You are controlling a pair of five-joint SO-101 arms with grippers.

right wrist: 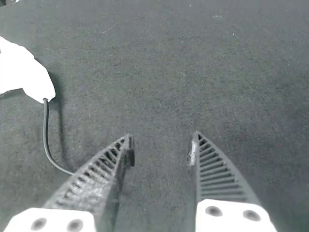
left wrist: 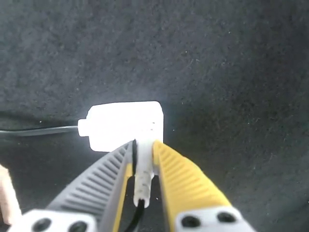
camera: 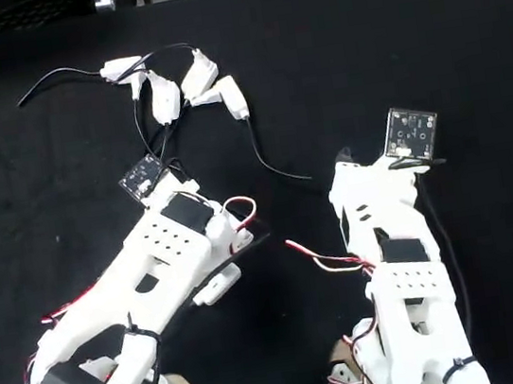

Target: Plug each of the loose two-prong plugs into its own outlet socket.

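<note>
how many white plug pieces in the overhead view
4, clustered far side: leftmost piece, lower piece, upper piece, rightmost piece. The left hand grips a plug, maybe a fifth hidden under its arm.

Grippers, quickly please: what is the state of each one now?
Left gripper: shut on a white plug.
Right gripper: open, holding nothing.

The counter (camera: pixel 466 48) is covered in black cloth, matt and finely fuzzy. The socket (left wrist: pixel 123 125) is smooth white plastic with a slight sheen. The plug (left wrist: pixel 143 181) has a ribbed white plastic neck and a smooth black cable (left wrist: pixel 137 212). The left gripper (left wrist: pixel 143 154) has ribbed plastic fingers (left wrist: pixel 183 179), one grey and one yellow. The right gripper (right wrist: pixel 161 147) is matt grey ribbed plastic. Both arms (camera: pixel 161 263) are matt white plastic.
</note>
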